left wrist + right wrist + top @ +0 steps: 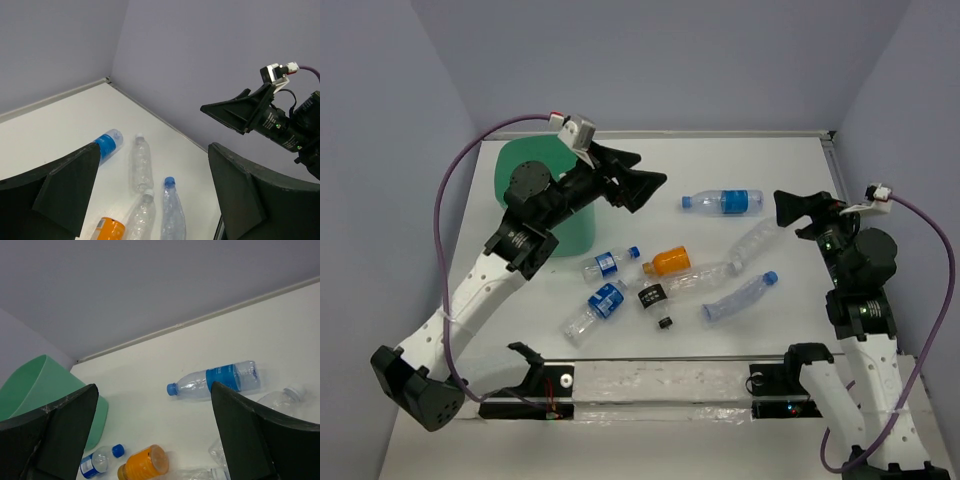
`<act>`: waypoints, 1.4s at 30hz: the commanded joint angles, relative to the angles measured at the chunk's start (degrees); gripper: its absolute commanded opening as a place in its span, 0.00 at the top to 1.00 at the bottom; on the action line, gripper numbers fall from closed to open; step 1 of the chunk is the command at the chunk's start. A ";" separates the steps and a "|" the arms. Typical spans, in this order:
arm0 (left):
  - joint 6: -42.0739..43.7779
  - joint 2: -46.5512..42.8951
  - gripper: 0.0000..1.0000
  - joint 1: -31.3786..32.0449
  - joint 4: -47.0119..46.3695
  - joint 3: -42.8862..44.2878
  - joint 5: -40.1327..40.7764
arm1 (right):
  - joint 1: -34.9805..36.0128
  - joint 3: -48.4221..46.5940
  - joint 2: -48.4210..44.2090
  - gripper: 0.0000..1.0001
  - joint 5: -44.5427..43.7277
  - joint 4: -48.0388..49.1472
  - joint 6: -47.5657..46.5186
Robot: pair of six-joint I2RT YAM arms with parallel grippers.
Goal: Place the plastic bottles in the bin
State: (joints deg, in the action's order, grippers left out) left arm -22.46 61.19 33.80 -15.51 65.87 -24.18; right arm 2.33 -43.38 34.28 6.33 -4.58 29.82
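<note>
Nearest the top camera: mounting rail (660,385) along the near edge of the white table (740,150).

Pose of left arm (470,290): extended up and away on the left side, forearm crossing above the mint-green bin (575,232). At its end, left gripper (645,175), just right of the bin, aimed toward table centre, jaws spread wide, holding nothing.

Pose of right arm (865,300): folded upright on the right side. At its end, right gripper (782,208), aimed left, jaws wide apart, gripping nothing.

Bin location: far left of the table. Interior mostly covered by the left arm in the top view, so contents impossible to tell.

Eight plastic bottles, all lying on the table outside the bin:
- blue-labelled bottle (723,201), farthest back
- clear bottle (752,242), near the right gripper
- blue-capped clear bottle (740,298)
- orange bottle (670,262), central
- clear bottle, just right of the orange one
- black-labelled bottle (665,290)
- short blue-labelled bottle (610,263), just beside the bin
- crushed blue-labelled bottle (595,310)

Tiny black cap (665,322) on the black-labelled bottle.

Left wrist view only: right gripper seen side-on against the wall. Right wrist view only: bin rim and tapered outer wall, partly hidden by a gripper finger.
</note>
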 commanded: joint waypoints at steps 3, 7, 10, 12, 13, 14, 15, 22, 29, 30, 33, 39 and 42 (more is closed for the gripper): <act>1.63 7.44 0.01 1.62 -1.44 5.67 -1.65 | 0.22 3.03 -5.35 0.04 -1.06 -1.05 4.71; 3.81 15.94 0.01 4.85 3.26 14.17 4.54 | 0.22 6.10 -10.10 0.09 0.09 -2.18 8.05; 10.22 23.32 0.01 8.20 5.83 20.15 11.50 | 0.22 6.99 -12.13 0.13 -1.23 -5.96 8.06; 14.53 27.12 0.06 10.31 6.10 22.28 13.10 | 0.22 7.34 -13.45 0.14 -1.49 -8.42 7.97; 15.68 31.06 0.08 11.10 6.54 24.46 14.68 | 0.22 7.34 -14.06 0.14 -1.06 -9.82 8.06; 16.73 33.18 0.09 11.28 6.80 25.44 15.13 | 0.74 7.34 -14.24 0.14 -0.79 -10.36 8.06; 19.09 36.95 0.09 11.46 6.89 27.19 16.18 | 0.75 7.34 -14.50 0.14 -0.79 -10.88 8.14; 29.92 54.37 0.09 12.25 12.95 40.11 21.37 | 1.28 7.16 -14.77 0.17 0.17 -12.12 6.39; 35.11 67.19 0.05 12.69 14.27 51.00 20.50 | 1.80 6.46 -13.89 0.18 4.55 -10.98 3.49; 35.55 70.35 0.05 12.78 15.41 54.94 20.15 | 1.80 6.46 -13.89 0.18 5.44 -10.80 2.44; 38.18 75.64 0.02 13.22 19.89 62.61 20.40 | 1.80 7.07 -13.89 0.18 8.51 -10.01 1.73; 40.39 84.26 0.01 14.36 22.27 70.71 20.93 | 1.80 8.74 -13.19 0.18 11.51 -8.08 1.82; 40.39 86.55 0.01 14.45 23.68 71.25 19.45 | 1.80 9.01 -12.93 0.18 11.95 -7.55 1.38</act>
State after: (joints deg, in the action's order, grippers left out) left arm 15.81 146.52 47.59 5.69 134.72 -3.27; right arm 3.84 -34.70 20.88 15.53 -15.75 32.71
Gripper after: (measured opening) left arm 0.989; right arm 0.827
